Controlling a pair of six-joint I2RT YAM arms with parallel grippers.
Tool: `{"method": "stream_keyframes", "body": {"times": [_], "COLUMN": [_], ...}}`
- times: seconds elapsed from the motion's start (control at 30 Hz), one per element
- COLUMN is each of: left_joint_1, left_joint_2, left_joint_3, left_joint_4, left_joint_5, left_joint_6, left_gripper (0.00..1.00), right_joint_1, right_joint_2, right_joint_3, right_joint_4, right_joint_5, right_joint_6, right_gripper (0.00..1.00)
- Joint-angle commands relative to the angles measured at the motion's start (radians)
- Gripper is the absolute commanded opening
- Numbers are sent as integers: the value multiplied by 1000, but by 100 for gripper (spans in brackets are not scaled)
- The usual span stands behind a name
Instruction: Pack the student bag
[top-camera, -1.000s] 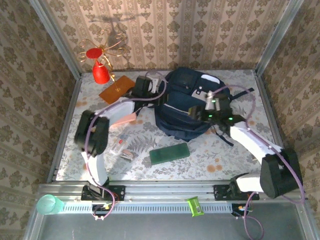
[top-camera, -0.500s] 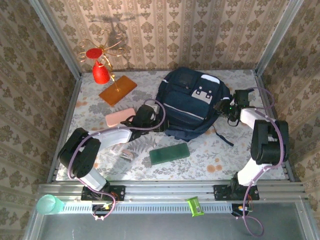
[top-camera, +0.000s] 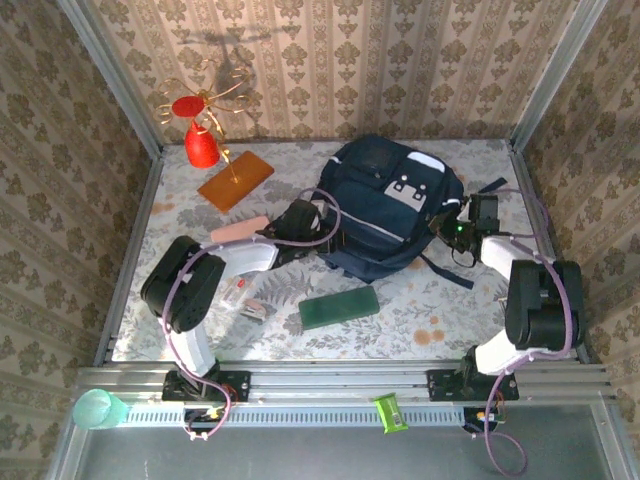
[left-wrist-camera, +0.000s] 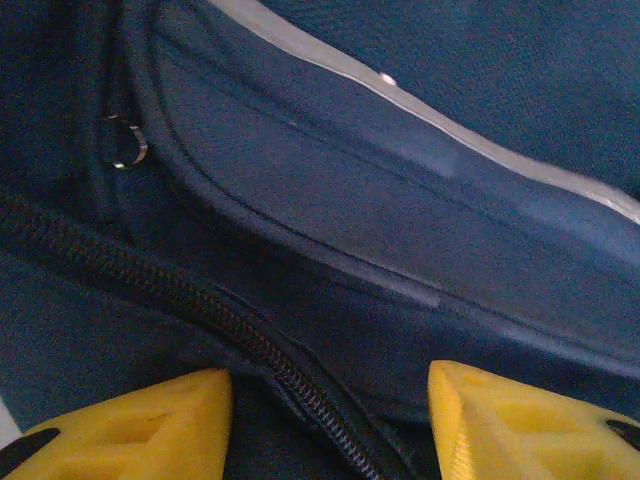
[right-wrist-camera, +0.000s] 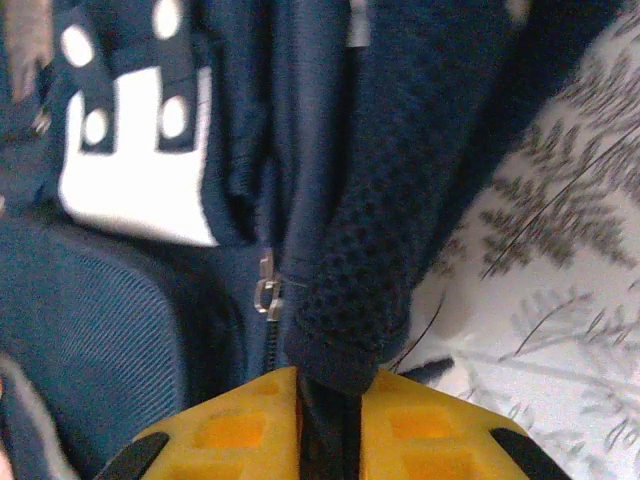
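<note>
While one student bag (top-camera: 385, 205) lies flat, left claw (left-wrist-camera: 328, 375) apart, right claw (right-wrist-camera: 328, 388) clamped on it.

Beige wallpaper with a brown leaf-and-flower pattern covers the back wall (top-camera: 400, 60), left wall (top-camera: 45, 200) and right wall (top-camera: 600, 180). Grey metal posts (top-camera: 108, 75) stand in the corners. The table (top-camera: 420, 320) wears a pale floral cloth, and a metal rail (top-camera: 340, 378) runs along its near edge

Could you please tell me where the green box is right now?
In the top view the green box lies flat on the table, roughly centred, between the student bag and the near edge.
</note>
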Motion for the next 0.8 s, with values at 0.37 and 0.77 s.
{"method": "stream_keyframes", "body": {"times": [0.37,0.77], "left_joint_1": [180,215], "left_joint_2": [283,28], "left_joint_3": [480,318], "left_joint_4": [-196,-158], "left_joint_5": [46,-147], "left_joint_6": [175,251], "left_gripper": [56,63], "right_joint_1": [428,232], "right_joint_2": [-112,-473], "right_joint_3": [-20,-22], "right_joint_4": [63,-442], "right_joint_5": [75,242], "right_joint_6": [108,-182], "right_gripper": [41,65]}}
